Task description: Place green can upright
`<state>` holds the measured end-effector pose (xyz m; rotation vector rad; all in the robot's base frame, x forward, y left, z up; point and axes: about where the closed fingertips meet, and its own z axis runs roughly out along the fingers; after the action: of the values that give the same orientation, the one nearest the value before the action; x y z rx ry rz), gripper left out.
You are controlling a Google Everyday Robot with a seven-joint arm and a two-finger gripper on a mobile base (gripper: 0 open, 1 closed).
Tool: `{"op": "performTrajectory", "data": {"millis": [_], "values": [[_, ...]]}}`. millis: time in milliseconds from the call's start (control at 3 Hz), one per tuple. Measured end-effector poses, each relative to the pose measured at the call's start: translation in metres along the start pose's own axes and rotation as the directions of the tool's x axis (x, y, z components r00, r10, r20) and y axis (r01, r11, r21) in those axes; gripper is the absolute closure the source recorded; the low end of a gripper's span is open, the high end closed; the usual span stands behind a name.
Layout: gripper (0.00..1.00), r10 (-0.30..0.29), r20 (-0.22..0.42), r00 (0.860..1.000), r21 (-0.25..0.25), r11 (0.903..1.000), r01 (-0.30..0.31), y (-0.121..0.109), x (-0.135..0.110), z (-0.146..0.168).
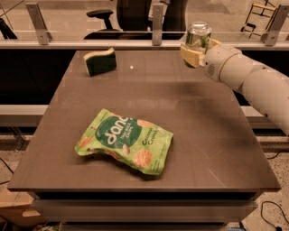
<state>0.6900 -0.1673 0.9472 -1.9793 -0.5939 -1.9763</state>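
1. I see the green can (198, 35) at the far right of the table (194, 135), up by the back edge.
2. The green can stands straight up. Its shiny silver top faces up.
3. The gripper (199, 48) holds the green can. Its two pale fingers (190, 55) are pressed on the can's sides, one on each side, low down on it.
4. The can is up off the table.
5. The white arm (246, 76) comes in from the right side and reaches over the table's right edge to the can.
6. The table is dark brown and flat.
7. A sponge (100, 62), green with a yellow top, sits at the far left of the table. It is well apart from the can.
8. A tiny white speck (131, 67) lies on the table just to the right of the sponge.
9. A flat green snack bag (125, 140) lies near the front of the table, a bit left of the middle. It is far from the can too.
10. Behind the table runs a grey rail (90, 44) with posts standing on it.
11. Behind the rail I see a black office chair (135, 13).
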Motion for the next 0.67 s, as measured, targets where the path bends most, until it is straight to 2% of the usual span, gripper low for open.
{"op": "performTrajectory", "data": {"millis": [667], "values": [[1.00, 0.023, 0.069, 0.997, 0.002, 0.9997, -0.024, -0.005, -0.027, 0.000]]}}
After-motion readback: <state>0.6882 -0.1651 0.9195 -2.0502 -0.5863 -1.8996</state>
